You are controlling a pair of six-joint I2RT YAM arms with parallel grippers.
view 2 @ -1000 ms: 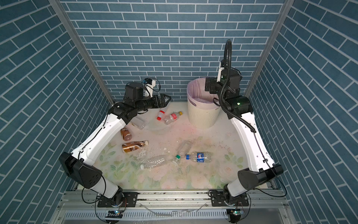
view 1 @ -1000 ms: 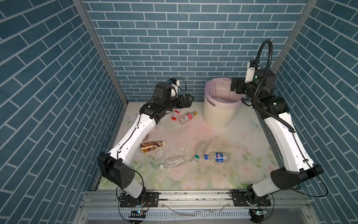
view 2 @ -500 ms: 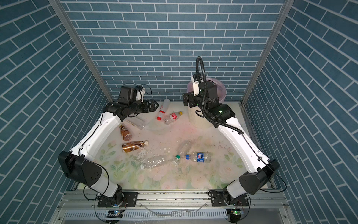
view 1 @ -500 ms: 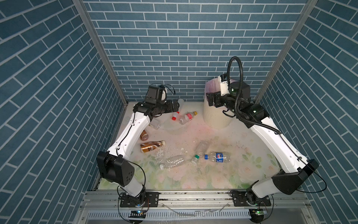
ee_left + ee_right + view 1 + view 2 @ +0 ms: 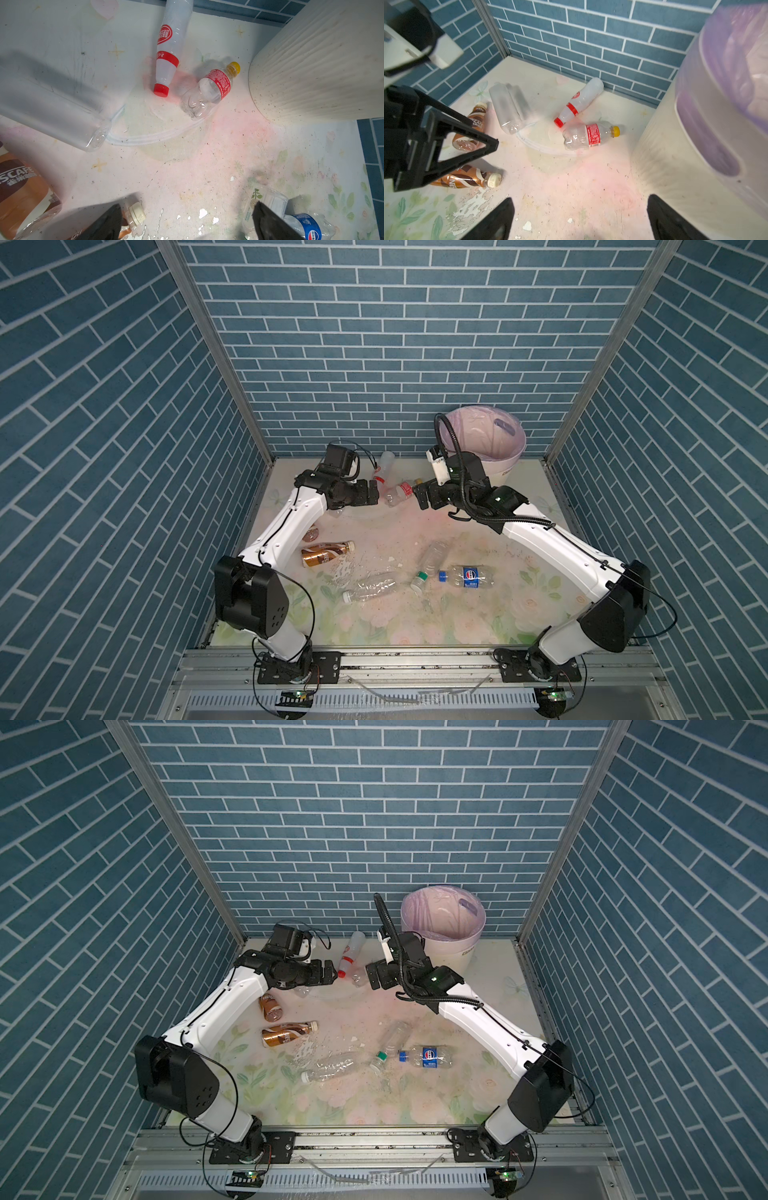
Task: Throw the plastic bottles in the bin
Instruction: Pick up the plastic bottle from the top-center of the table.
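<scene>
- Worn floral table (image 5: 415,626) carries everything.
- Red-capped bottle (image 5: 166,62) and yellow-capped bottle (image 5: 209,91) lie ahead of the jaws of the left gripper (image 5: 187,207).
- Bin (image 5: 505,472) stands beside the jaws of the right gripper (image 5: 580,199).

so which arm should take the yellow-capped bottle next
Right, probably. The right gripper, open, hovers beside the yellow-capped bottle, and the bin stands just behind that arm. The left gripper, also open, is about as near but farther from the bin.

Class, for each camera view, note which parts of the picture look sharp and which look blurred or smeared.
In both top views the light is even and all is sharp, down to the blue-label bottle. Left wrist view: the clear bottle is smeared, while the yellow-capped bottle is crisp. Right wrist view: the bin is streaked with blur and the clear bottle looks ghosted.
</scene>
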